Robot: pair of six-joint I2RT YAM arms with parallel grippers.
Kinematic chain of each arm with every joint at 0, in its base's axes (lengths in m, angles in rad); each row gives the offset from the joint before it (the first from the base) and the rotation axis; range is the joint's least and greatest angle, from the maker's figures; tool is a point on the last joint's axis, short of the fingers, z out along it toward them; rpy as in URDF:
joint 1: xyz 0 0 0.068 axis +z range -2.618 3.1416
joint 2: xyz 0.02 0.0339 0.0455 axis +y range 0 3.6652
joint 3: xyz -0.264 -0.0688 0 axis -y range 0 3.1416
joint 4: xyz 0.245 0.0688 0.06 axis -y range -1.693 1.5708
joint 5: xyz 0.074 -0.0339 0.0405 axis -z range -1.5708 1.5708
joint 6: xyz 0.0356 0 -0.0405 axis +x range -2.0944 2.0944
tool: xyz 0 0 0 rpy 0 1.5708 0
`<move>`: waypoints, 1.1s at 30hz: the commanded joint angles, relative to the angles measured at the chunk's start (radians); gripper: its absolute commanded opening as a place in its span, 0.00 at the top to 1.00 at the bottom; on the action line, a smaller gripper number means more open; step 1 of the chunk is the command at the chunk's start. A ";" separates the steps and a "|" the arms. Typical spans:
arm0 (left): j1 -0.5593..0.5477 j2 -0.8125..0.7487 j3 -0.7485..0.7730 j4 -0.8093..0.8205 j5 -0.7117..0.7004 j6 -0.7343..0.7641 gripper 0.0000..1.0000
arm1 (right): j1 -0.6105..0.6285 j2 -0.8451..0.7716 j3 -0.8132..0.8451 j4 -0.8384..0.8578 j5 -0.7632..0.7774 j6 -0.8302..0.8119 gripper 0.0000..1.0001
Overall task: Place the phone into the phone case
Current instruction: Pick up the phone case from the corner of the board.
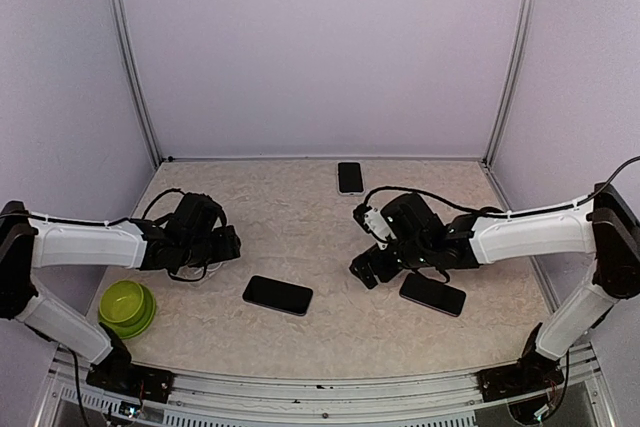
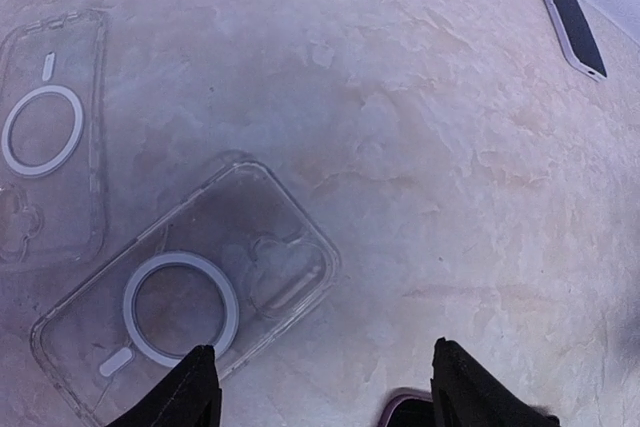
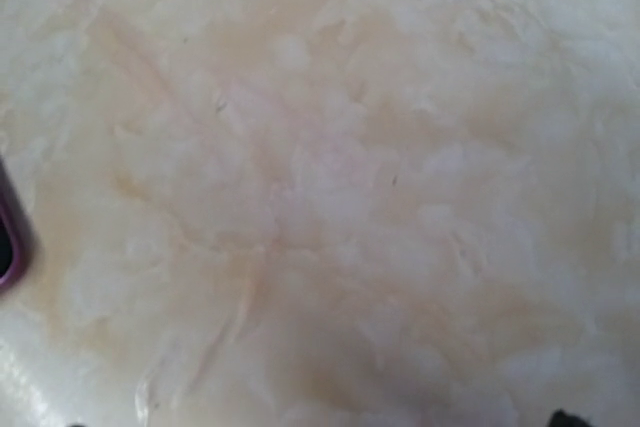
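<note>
Two clear phone cases with white rings lie on the table in the left wrist view, one [image 2: 185,292] just ahead of my left gripper [image 2: 325,397], the other [image 2: 50,137] further left. The left jaws stand apart with nothing between them, and the left finger [image 2: 195,392] overlaps the near case's edge. A dark, purple-rimmed phone [image 1: 277,294] lies mid-table, and its corner [image 2: 405,409] shows by the right finger. My right gripper [image 1: 368,269] hovers low and open over bare table. Just to its right lies a second phone [image 1: 432,293].
A third phone [image 1: 349,177] with a pale rim lies near the back wall; it also shows in the left wrist view [image 2: 572,25]. A green bowl [image 1: 127,307] stands at the front left by the left arm. A purple phone edge [image 3: 8,237] shows at the right wrist view's left border.
</note>
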 commanded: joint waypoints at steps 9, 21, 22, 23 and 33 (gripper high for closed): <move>0.021 0.095 -0.017 0.198 0.061 0.260 0.38 | 0.008 -0.074 -0.054 0.027 -0.040 0.031 0.02; 0.021 0.231 0.012 0.215 -0.011 0.311 0.50 | 0.008 -0.106 -0.093 0.026 -0.027 0.041 0.02; 0.021 0.237 0.014 0.220 -0.010 0.316 0.51 | 0.008 -0.104 -0.090 0.025 -0.027 0.041 0.02; 0.021 0.244 0.017 0.224 -0.010 0.319 0.51 | 0.008 -0.102 -0.087 0.022 -0.027 0.041 0.02; 0.021 0.325 0.033 0.256 -0.003 0.342 0.72 | 0.008 -0.104 -0.076 0.011 -0.024 0.038 0.02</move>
